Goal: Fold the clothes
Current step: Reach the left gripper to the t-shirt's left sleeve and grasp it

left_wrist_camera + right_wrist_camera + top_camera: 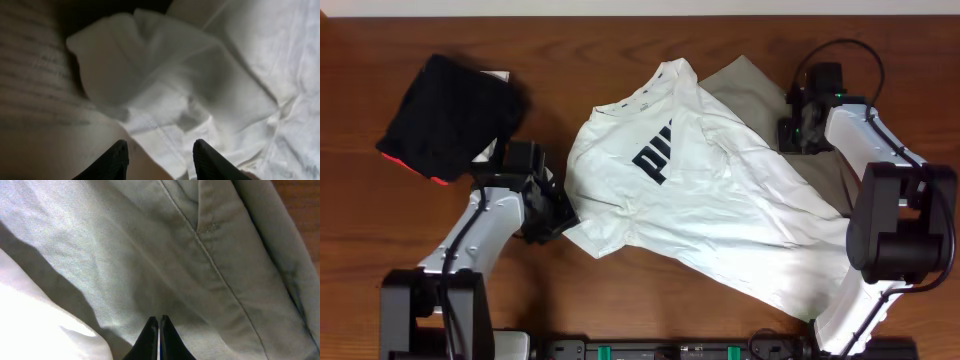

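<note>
Lettering (pixel 655 158) half under T-shirt (pixel 720 215) fold

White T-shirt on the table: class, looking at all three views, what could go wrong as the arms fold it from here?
1. The left end effector stands open at the bunched sleeve of the white T-shirt; closing there may pinch several layers and skew the fold.
2. The shirt lies over a khaki garment, and the shut right end effector is over that cloth; a pull there might drag the wrong garment.
</note>
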Controlling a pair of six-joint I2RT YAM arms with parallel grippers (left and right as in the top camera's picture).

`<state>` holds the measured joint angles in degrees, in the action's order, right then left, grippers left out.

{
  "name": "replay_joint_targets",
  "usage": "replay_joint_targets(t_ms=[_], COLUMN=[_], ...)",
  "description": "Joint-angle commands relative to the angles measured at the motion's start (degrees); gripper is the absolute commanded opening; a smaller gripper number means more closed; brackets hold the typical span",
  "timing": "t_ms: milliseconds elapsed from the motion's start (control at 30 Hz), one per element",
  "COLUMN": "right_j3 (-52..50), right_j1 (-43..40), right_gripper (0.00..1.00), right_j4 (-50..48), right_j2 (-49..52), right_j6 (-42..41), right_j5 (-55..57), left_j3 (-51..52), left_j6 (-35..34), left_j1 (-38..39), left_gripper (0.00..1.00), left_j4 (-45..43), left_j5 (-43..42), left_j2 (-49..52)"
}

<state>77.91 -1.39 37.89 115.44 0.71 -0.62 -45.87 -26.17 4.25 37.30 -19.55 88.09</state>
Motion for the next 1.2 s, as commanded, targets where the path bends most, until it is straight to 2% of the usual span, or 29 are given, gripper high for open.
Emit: replay_joint_targets(t_ms=[0, 167, 333, 833, 1167], right_j3=[-0.2, -0.2, -0.2, -0.7, -0.8], right_j1=[-0.9, -0.9, -0.9, -0.9, -0.9], right_gripper=[0.03, 0.04, 0.05, 0.06, 0.06], right_j4=[0.0, 0.0, 0.0, 0.0, -0.3], right_j2=[0.1, 0.1, 0.1, 0.1, 0.1], right_j6=[0.7, 0.7, 0.7, 0.7, 0.7], right_j5=[-0.2, -0.2, -0.2, -0.2, -0.2], left_j3=[0.1, 0.5, 0.7, 2.5, 4.2], left_j6=[-1.4, -1.5, -5.2, -9.8, -10.2], left_j1=[1.6, 4.8, 7.2, 7.4, 7.4], left_gripper=[0.44, 0.46, 0.49, 0.48, 0.48], left_j4=[-1.3, -4.9, -4.6, -5.3, -8.1], left_j5=[-0.3, 0.0, 7.1, 7.2, 7.2], left_j2=[0.0, 0.0, 0.0, 0.0, 0.0])
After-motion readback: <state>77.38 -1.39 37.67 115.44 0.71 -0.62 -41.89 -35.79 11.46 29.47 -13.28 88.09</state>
